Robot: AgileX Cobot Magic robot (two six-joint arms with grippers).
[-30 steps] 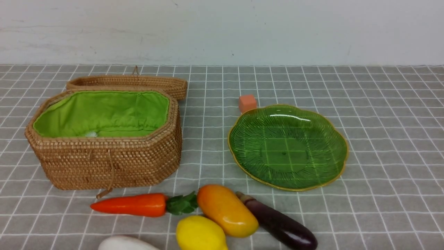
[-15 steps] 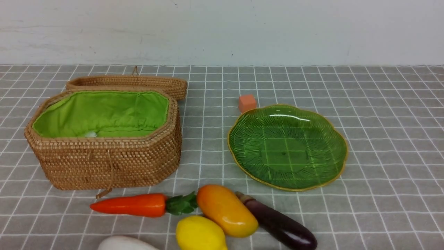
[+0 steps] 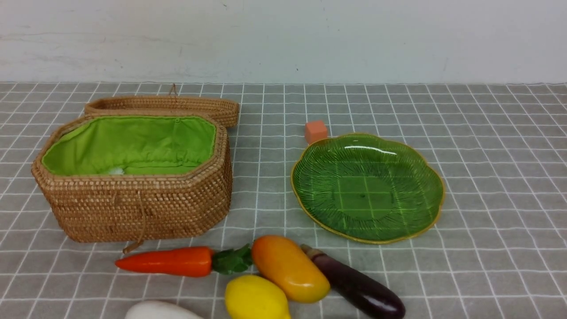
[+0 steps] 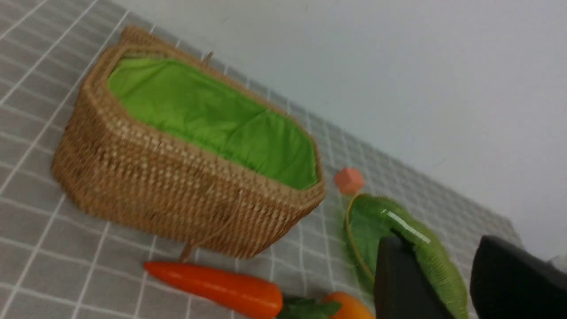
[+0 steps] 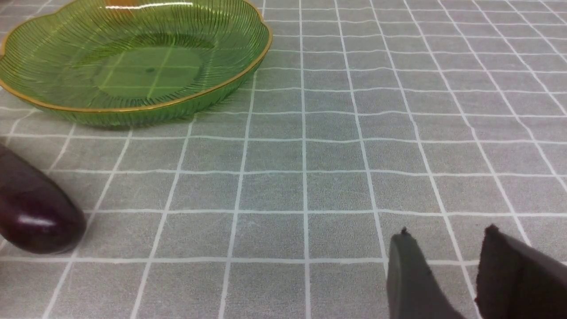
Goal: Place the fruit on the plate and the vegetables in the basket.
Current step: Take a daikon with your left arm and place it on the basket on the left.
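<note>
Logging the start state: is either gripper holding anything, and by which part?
Nothing is held: the left gripper and right gripper both stand open and empty.

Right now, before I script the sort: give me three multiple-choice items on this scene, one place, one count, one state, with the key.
1. Where is the orange cube relative to the plate?
A. on it
B. just behind its far rim
C. in front of it, on the robot's side

2. How many things lie on the plate?
A. none
B. one
C. three

3. The basket is:
A. closed
B. open, with its lid lying behind it
C. tipped on its side

Key:
1 B: the front view shows the cube at the plate's far edge, off the glass.
2 A: the tablecloth grid shows through bare glass in the front and right wrist views.
3 B: the green lining is exposed and the woven lid sits past the back wall.
</note>
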